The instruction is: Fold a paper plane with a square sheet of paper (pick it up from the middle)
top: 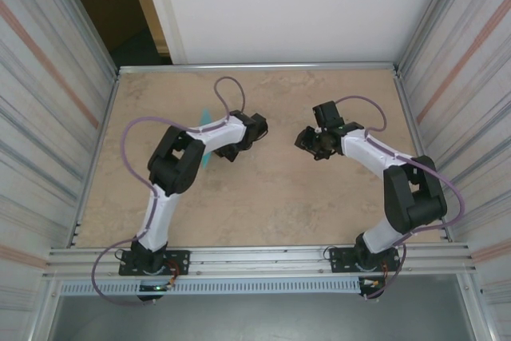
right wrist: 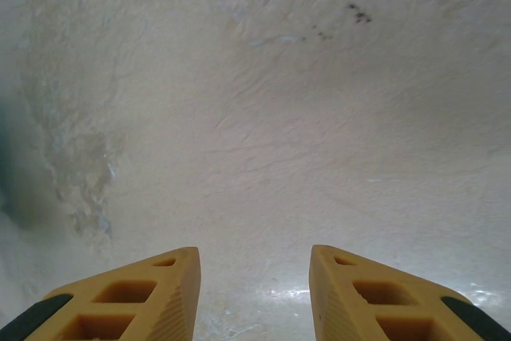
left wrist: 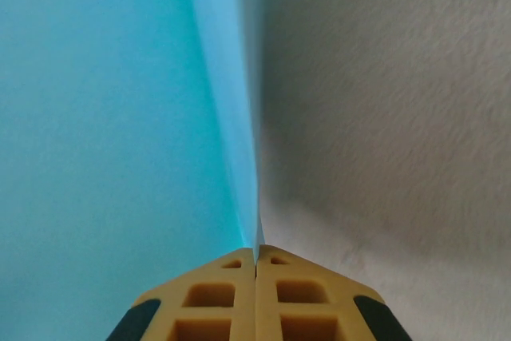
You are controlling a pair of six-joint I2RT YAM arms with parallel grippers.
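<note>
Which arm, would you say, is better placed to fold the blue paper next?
Probably left: the left end effector is shut on the paper; the right end effector is open, empty.

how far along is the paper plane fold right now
Done: left gripper is shut on the light-blue paper. In hand: right gripper hangs open over the table, apart from the paper. Left: no dart shape is visible, so the folding seems to remain.

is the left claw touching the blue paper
Touching. The left wrist view shows the left claw shut, with the blue paper running straight into the seam between its fingertips.
</note>
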